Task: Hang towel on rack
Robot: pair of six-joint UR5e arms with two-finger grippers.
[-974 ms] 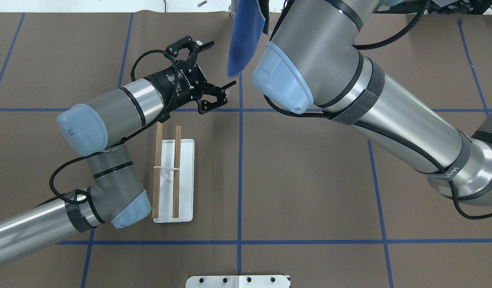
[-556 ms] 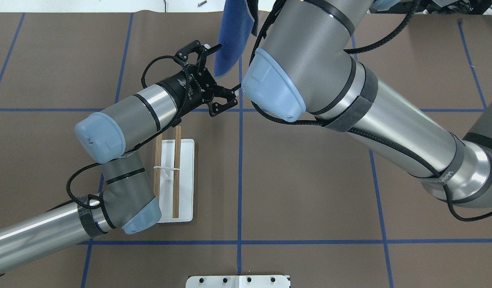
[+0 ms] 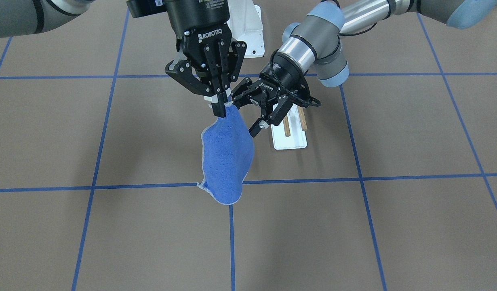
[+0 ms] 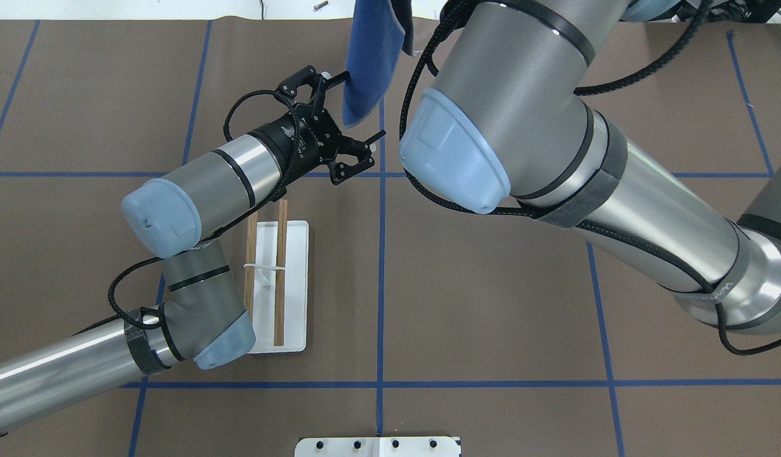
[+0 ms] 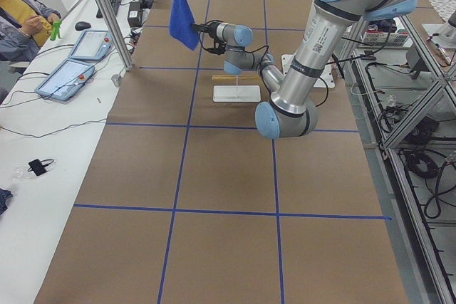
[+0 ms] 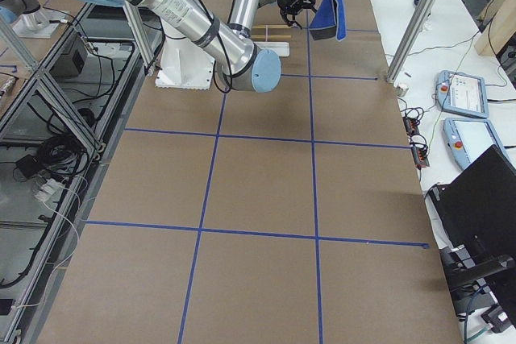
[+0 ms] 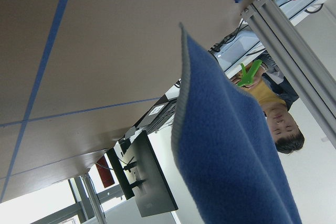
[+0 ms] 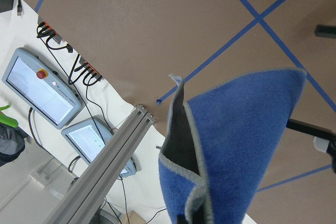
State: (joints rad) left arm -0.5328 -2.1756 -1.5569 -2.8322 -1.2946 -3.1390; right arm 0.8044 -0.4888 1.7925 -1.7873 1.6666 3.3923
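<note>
Overhead, my rack (image 4: 296, 285) stands at the left on the table: a flat white base and two slim brown wooden rods side by side. At its one o'clock my left gripper (image 3: 243, 118) is spread wide, its black fingers just beside the towel (image 3: 226, 161); I can't tell whether they touch. The cloth, fuzzy royal blue with a pale grey hem, hangs curled, clear of the table. My right gripper (image 3: 220, 107) pinches its top corner.

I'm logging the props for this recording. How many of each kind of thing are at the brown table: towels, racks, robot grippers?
Royal-blue cloth towel: 1
White-based rack with two brown wooden rods: 1
Black two-finger grippers: 2, the right gripper and the left gripper
Total: 4
</note>
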